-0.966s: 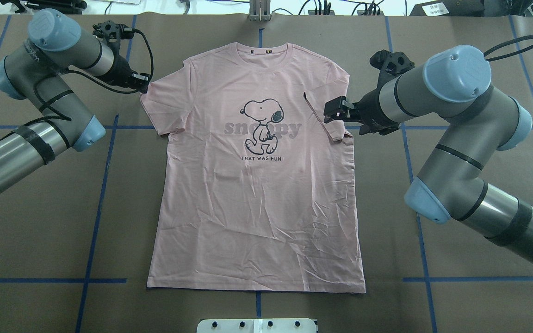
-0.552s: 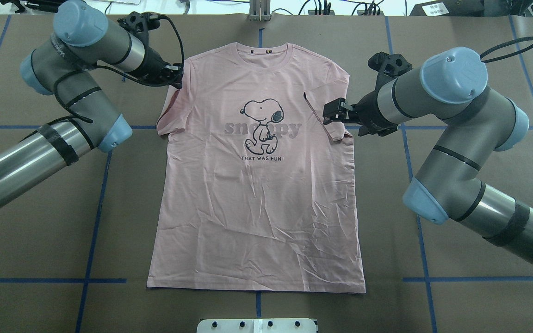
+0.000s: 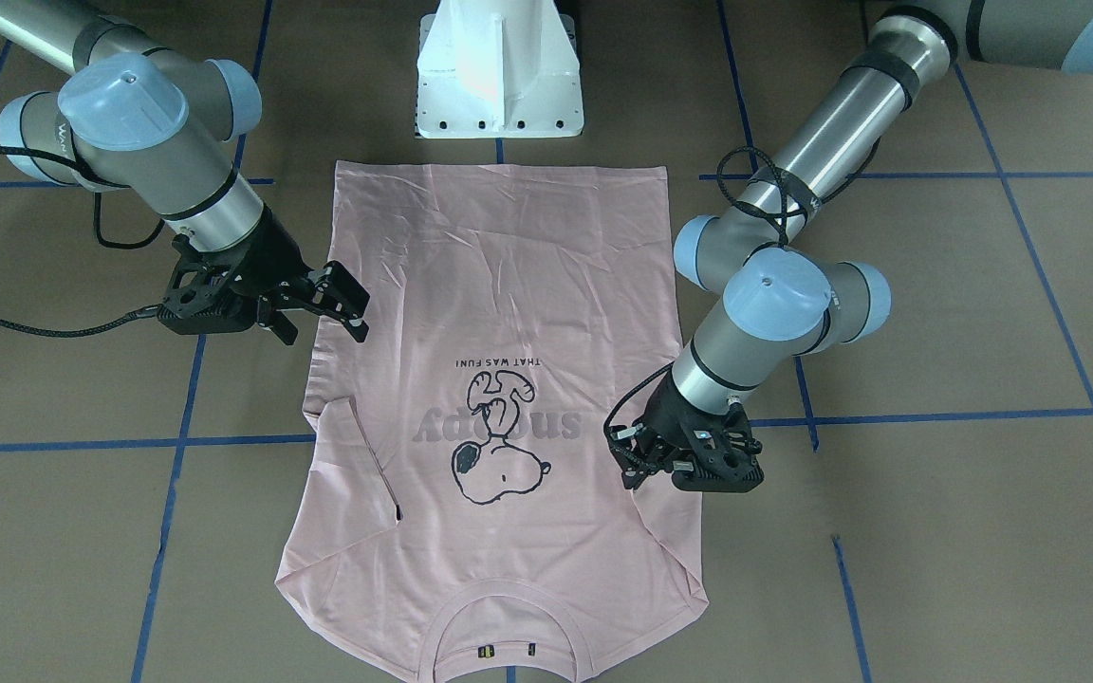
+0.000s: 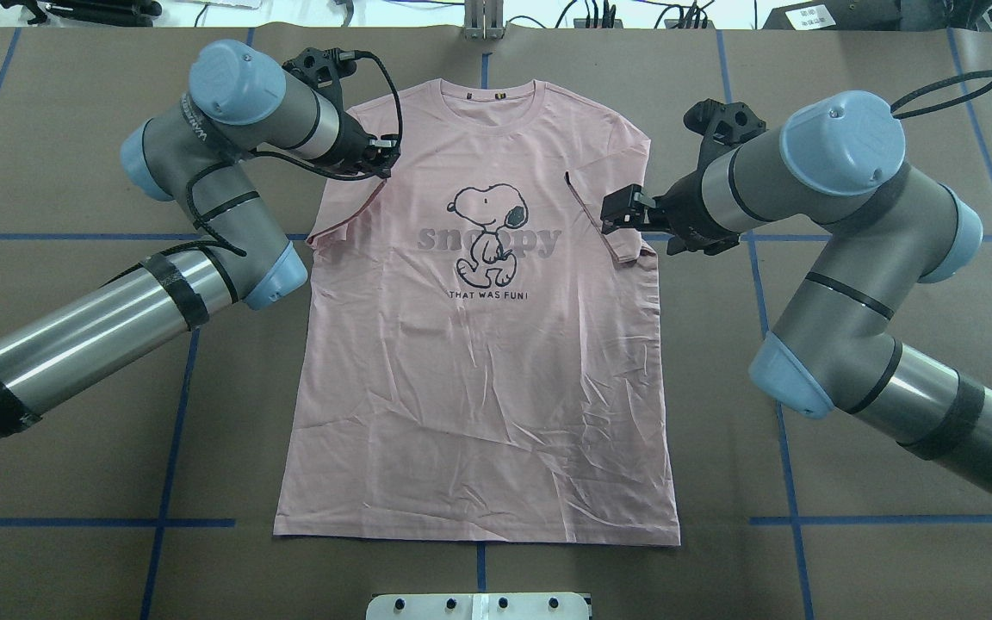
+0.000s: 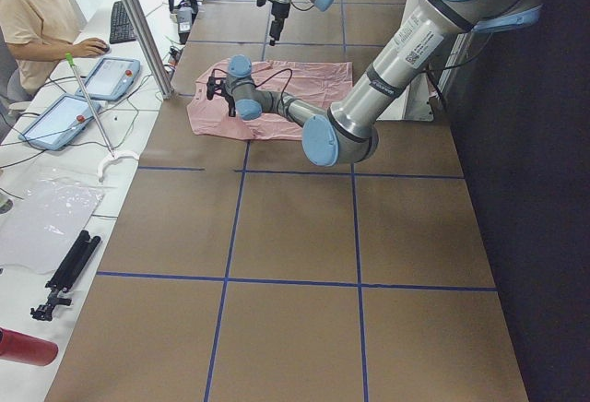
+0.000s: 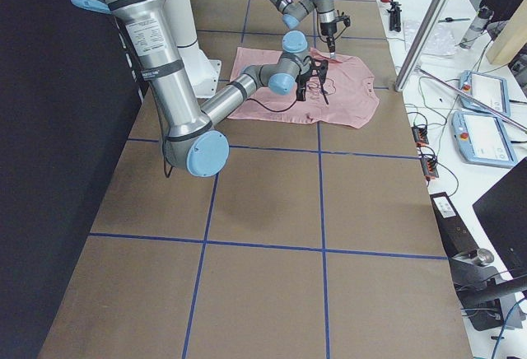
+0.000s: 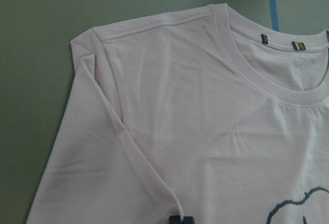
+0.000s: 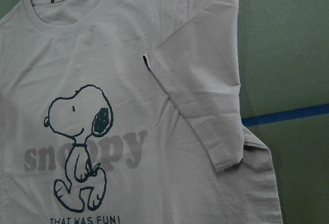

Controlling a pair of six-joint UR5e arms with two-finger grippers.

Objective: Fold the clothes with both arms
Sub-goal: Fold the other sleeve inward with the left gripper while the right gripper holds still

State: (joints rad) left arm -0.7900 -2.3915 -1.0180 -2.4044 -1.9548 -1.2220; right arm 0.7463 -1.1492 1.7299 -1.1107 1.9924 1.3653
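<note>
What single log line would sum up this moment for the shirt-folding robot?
T-shirt flat, print up | right sleeve folded inward | left pincer shut on left sleeve | right pincer open, holding nothing

We see a pale pink short-sleeved T-shirt (image 4: 479, 387) of soft, matt knitted cloth, finely creased, its collar ribbed. Its black-outlined dog print (image 4: 483, 207) and grey lettering (image 4: 431, 238) lie flat and dull on the weave. The brown table cover (image 4: 806, 568) looks like matt paper, crossed by smooth blue tape lines (image 4: 74, 522). The silver-grey tubes of the left arm (image 4: 74, 336) and right arm (image 4: 922, 392) show a brushed metal sheen; their light blue joint caps (image 4: 840, 129) look like smooth plastic. The white pedestal base (image 3: 499, 66) is slightly glossy.
</note>
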